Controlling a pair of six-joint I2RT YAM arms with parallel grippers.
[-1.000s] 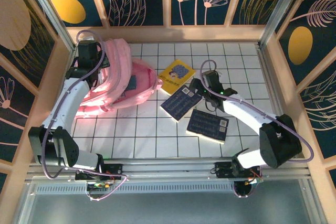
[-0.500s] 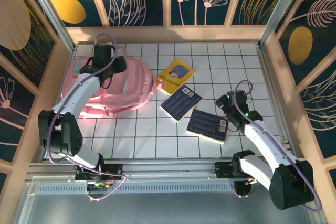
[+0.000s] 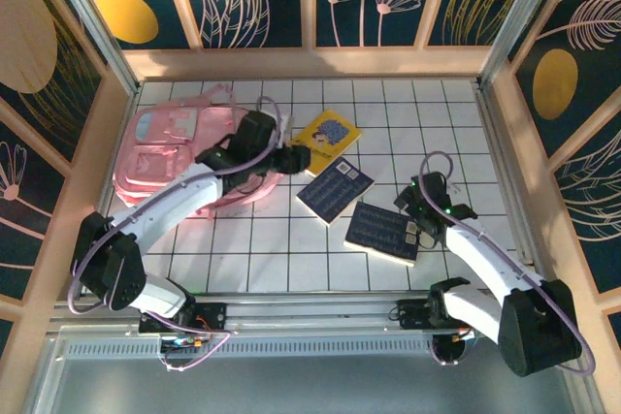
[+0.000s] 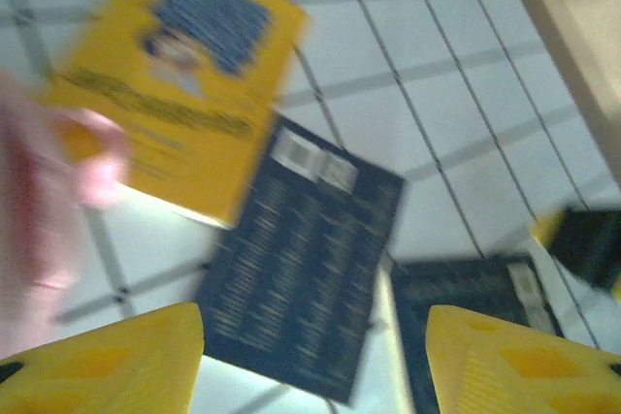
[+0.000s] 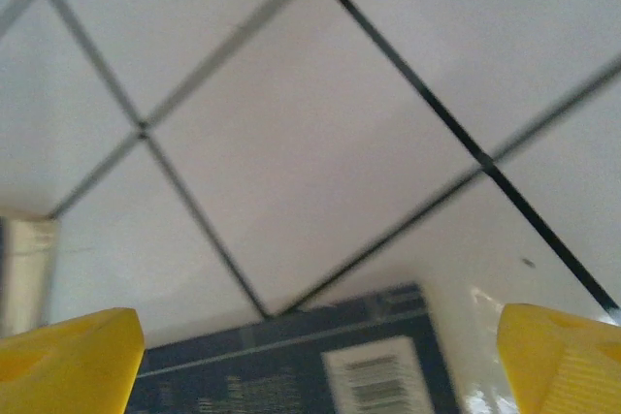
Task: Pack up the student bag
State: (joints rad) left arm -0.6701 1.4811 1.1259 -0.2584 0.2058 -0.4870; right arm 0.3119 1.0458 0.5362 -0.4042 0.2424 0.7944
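The student bag (image 3: 160, 147), soft and pink, lies flat at the back left of the tiled table; its edge is a pink blur (image 4: 39, 210) in the left wrist view. My left arm reaches across it. My left gripper (image 3: 294, 158) (image 4: 315, 366) hangs open and holds nothing, just past the bag's right edge. Beyond it lie a yellow book (image 3: 326, 140) (image 4: 175, 94) and a dark book (image 3: 335, 189) (image 4: 301, 278). A second dark book (image 3: 383, 231) (image 5: 291, 370) lies further right. My right gripper (image 3: 411, 218) (image 5: 315, 361) hovers open over that book's barcode corner.
The table (image 3: 291, 259) is white tile with dark grid lines, boxed in by wooden walls (image 3: 505, 143) at the back and both sides. The second dark book (image 4: 475, 307) and the black right gripper (image 4: 592, 244) show at the right of the left wrist view.
My left arm has swung from the bag's back-left corner across to its right edge, and its gripper has opened. The bag now lies flatter. My right arm moved toward the front and the right.
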